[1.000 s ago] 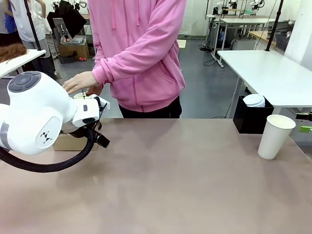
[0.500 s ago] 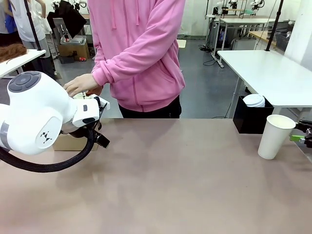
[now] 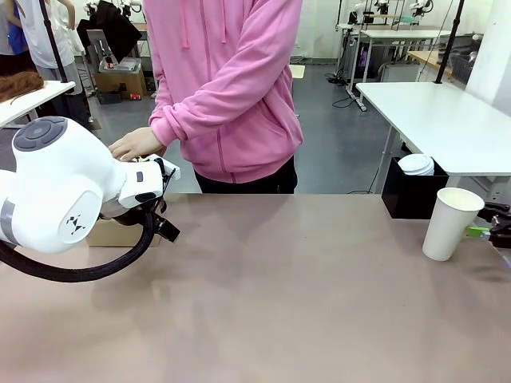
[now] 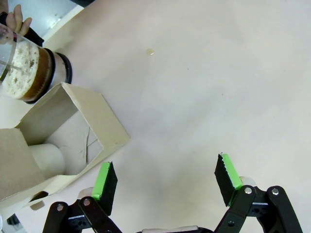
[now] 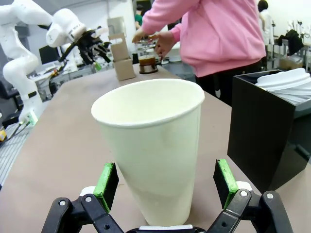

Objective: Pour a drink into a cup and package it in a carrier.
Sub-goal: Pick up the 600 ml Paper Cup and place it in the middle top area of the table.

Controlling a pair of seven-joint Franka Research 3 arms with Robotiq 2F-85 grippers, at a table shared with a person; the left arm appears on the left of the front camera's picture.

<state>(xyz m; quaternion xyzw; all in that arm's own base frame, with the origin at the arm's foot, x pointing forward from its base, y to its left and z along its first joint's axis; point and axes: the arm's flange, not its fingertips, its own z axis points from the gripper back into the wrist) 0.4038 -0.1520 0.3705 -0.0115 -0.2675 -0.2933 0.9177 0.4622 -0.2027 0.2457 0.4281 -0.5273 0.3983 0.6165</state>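
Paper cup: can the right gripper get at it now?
Probably yes: the right gripper is open and faces the upright cup with nothing between; the black box sits off to one side.

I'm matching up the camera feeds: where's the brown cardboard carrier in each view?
Front view: carrier at far left, partly behind the left arm.
Left wrist view: carrier at left, lower half.
Right wrist view: carrier near top, left of centre.
Shared landmark: the glass jug beside it in both wrist views.
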